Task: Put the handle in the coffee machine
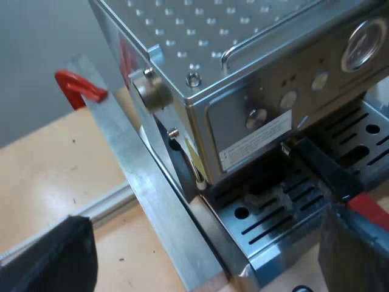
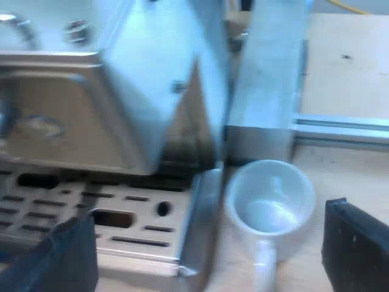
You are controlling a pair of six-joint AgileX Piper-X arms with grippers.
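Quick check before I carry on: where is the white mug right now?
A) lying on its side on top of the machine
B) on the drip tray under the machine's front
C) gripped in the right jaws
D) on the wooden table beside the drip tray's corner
D: the mug stands upright on the wooden table, just off the corner of the drip tray and not on its slotted grate.

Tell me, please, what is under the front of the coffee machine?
Under the coffee machine lies a slotted drip tray, and the dark handle reaches in above it, red end outward. Its metal head is covered by the machine, so locking cannot be judged.
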